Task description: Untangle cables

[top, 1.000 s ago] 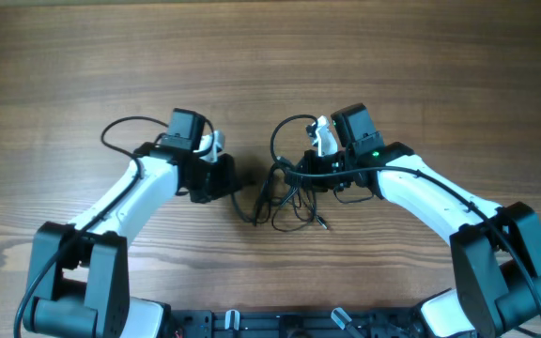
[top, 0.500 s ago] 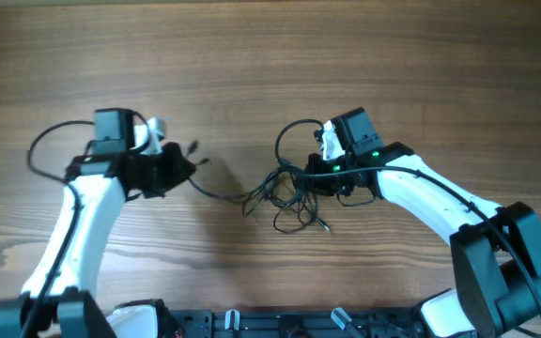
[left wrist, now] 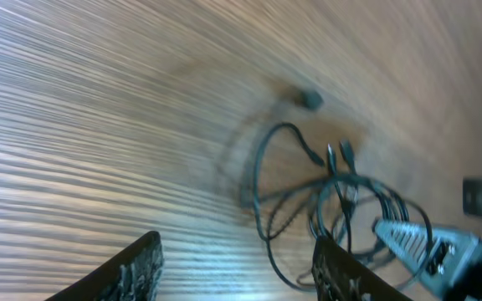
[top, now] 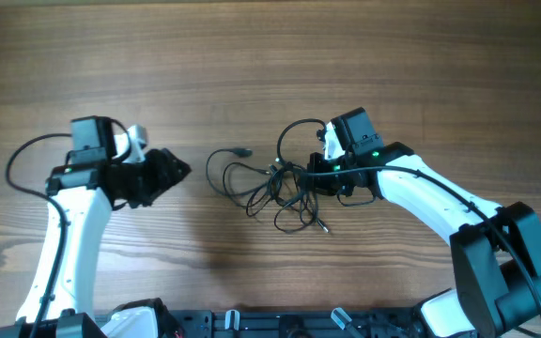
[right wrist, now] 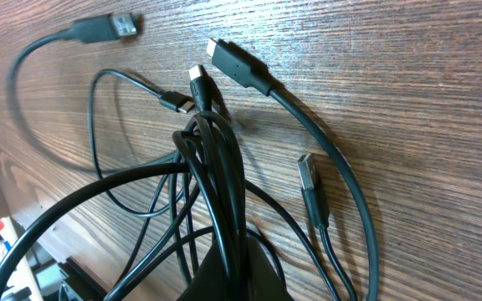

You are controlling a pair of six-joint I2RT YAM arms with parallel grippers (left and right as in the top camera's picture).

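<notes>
The left gripper (left wrist: 237, 272) had let go and drawn back, fingers (left wrist: 132, 267) apart and empty. Beyond it the freed plug end (top: 243, 151) lay beside the cables (top: 272, 191) mid-table (top: 252, 56). The right gripper (top: 308, 178) seemingly pinched them tight.

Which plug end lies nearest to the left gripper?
The lone plug end on the loop reaching left toward the left gripper; other plugs stick out from the tangled cables.
</notes>
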